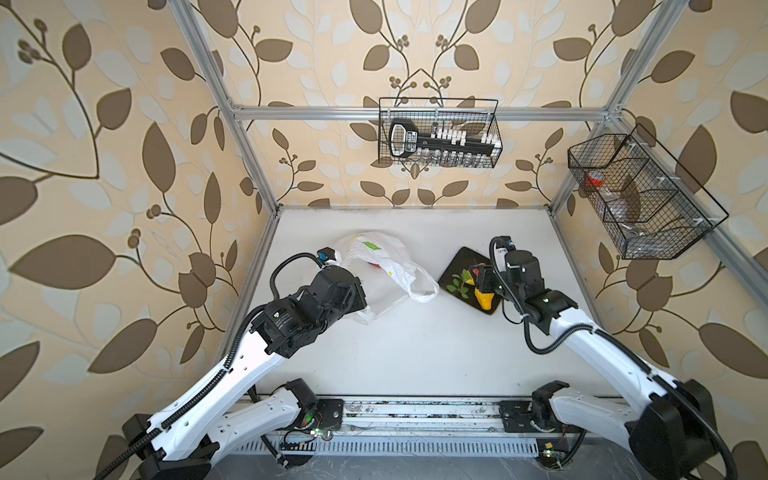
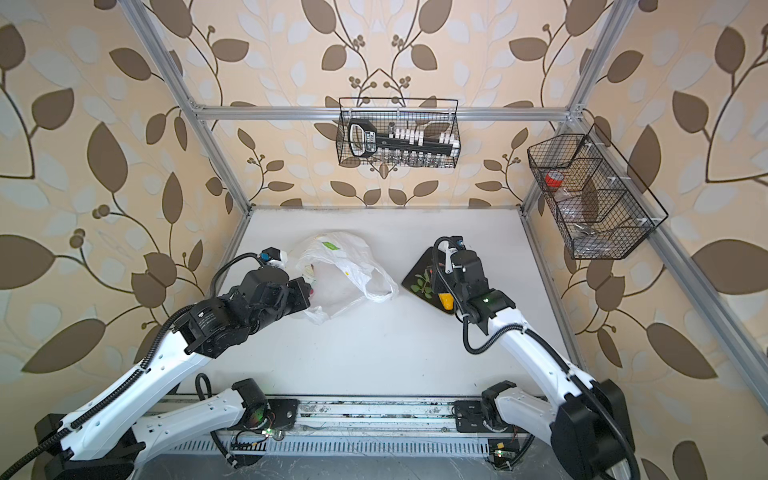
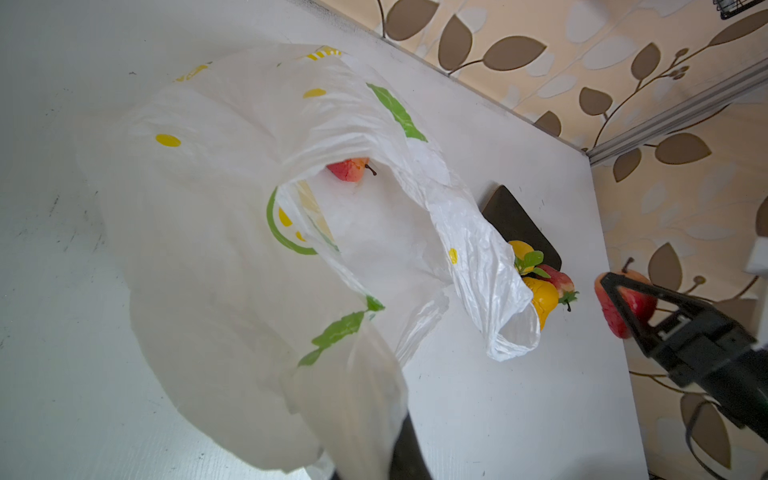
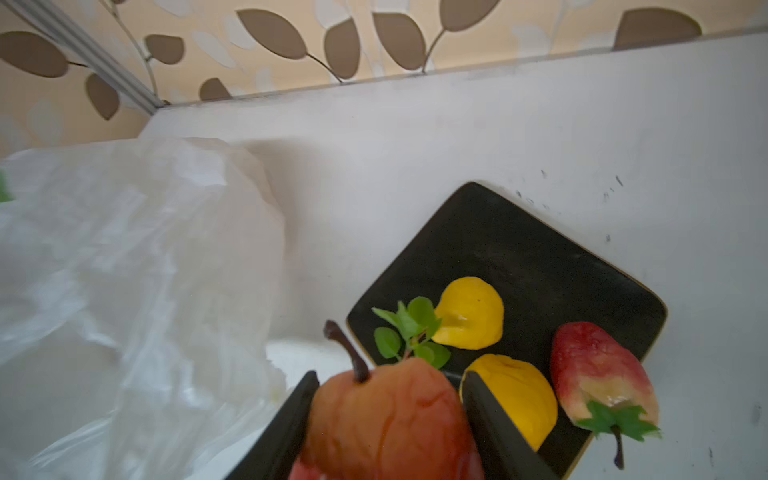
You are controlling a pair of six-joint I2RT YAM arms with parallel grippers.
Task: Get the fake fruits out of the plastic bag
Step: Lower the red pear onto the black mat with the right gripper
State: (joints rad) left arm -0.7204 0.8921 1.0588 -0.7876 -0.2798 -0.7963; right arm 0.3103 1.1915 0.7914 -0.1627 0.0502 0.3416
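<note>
The reddish pear (image 4: 390, 415) sits lengthwise between right fingers (image 4: 494, 424), stem outward.

The plastic bag (image 1: 390, 257), crinkly white with lemon and leaf prints, lies slumped left of centre, its mouth open and one red fruit (image 3: 348, 169) inside. To its right, a lemon (image 4: 471, 313), a yellow-orange fruit (image 4: 523, 399) and a strawberry (image 4: 602, 374) lie on the dark tray (image 4: 519, 249). The right gripper (image 4: 390, 376) pinches a reddish pear (image 4: 395, 415) above it.

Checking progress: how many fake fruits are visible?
5: a red fruit inside the plastic bag, a reddish pear in the right gripper, two yellow fruits and a red strawberry on the tray. The bag may hide more.
</note>
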